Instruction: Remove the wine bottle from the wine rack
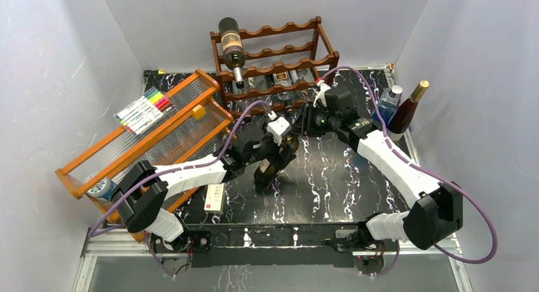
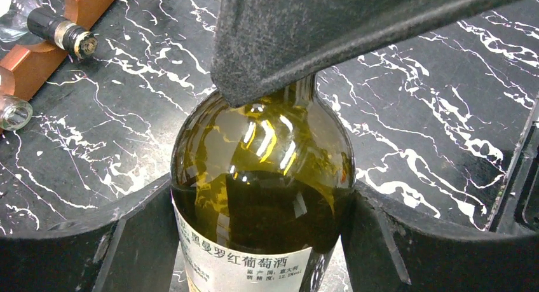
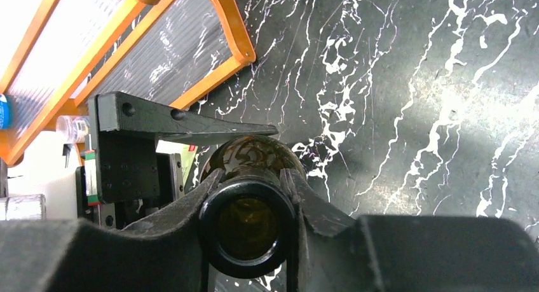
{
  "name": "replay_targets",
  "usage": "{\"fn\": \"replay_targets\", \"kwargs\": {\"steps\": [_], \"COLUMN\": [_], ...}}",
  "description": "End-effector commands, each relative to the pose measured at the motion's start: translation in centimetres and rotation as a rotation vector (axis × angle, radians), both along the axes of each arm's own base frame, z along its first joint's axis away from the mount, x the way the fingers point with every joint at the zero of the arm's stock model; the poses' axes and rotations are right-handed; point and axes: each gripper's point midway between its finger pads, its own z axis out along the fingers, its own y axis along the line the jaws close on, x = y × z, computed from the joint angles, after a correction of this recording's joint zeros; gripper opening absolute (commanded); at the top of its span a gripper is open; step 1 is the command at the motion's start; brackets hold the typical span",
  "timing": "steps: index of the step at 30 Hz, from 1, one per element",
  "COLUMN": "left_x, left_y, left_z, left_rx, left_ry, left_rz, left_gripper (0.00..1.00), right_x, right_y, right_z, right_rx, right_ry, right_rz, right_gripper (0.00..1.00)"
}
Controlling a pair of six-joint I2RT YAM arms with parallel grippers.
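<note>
The dark reddish-brown wine rack (image 1: 279, 53) stands at the back centre, and one labelled bottle (image 1: 232, 45) lies on its top left tier. A dark green wine bottle (image 1: 267, 168) with a white label is off the rack, tilted over the black marble table in front of it. My left gripper (image 1: 279, 146) is shut on its body just below the shoulder (image 2: 260, 177), with fingers (image 2: 95, 241) pressing either side. My right gripper (image 1: 306, 122) is shut on its neck, and the open mouth (image 3: 246, 225) faces the right wrist camera.
An orange-framed tray (image 1: 121, 155) with markers (image 1: 146, 109) fills the left. A tape roll (image 1: 98, 189) and a white box (image 1: 214, 198) lie near it. A gold-capped bottle (image 1: 407, 111) and a blue bottle (image 1: 389, 101) stand at the right wall. Small bottles (image 2: 60, 31) lie in the rack's lower tier.
</note>
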Motion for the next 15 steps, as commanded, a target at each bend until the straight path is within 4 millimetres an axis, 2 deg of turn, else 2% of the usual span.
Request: {"fn": "replay_targets", "kwargs": {"steps": [1, 2, 4, 6, 7, 11, 15], "left_x": [-0.1, -0.1, -0.2, -0.2, -0.1, 0.0, 0.8], "left_y": [-0.7, -0.6, -0.6, -0.3, -0.2, 0.7, 2.5], "left_z": [5.2, 5.4, 6.5, 7.7, 8.2, 12.5, 16.1], "left_rx": [-0.119, -0.121, -0.129, -0.13, -0.122, -0.091, -0.048], "left_ry": [-0.053, -0.054, -0.066, -0.092, -0.107, -0.224, -0.358], "left_rz": [-0.01, -0.01, -0.012, -0.012, -0.016, -0.034, 0.01], "left_gripper": [0.46, 0.62, 0.79, 0.97, 0.98, 0.98, 0.98], "right_x": [1.1, 1.2, 1.7, 2.0, 2.0, 1.9, 1.2], "right_y": [-0.8, -1.2, -2.5, -4.0, -4.9, -8.9, -13.6], "right_z": [2.7, 3.0, 4.1, 4.9, 5.3, 6.8, 7.5], "right_rx": [-0.006, -0.019, -0.063, -0.122, -0.153, -0.277, -0.423], "right_ry": [-0.129, -0.146, -0.186, -0.217, -0.233, -0.297, -0.317], "right_rz": [-0.044, -0.056, -0.105, -0.16, -0.185, -0.317, -0.473], "right_gripper": [0.26, 0.2, 0.07, 0.0, 0.0, 0.0, 0.0]}}
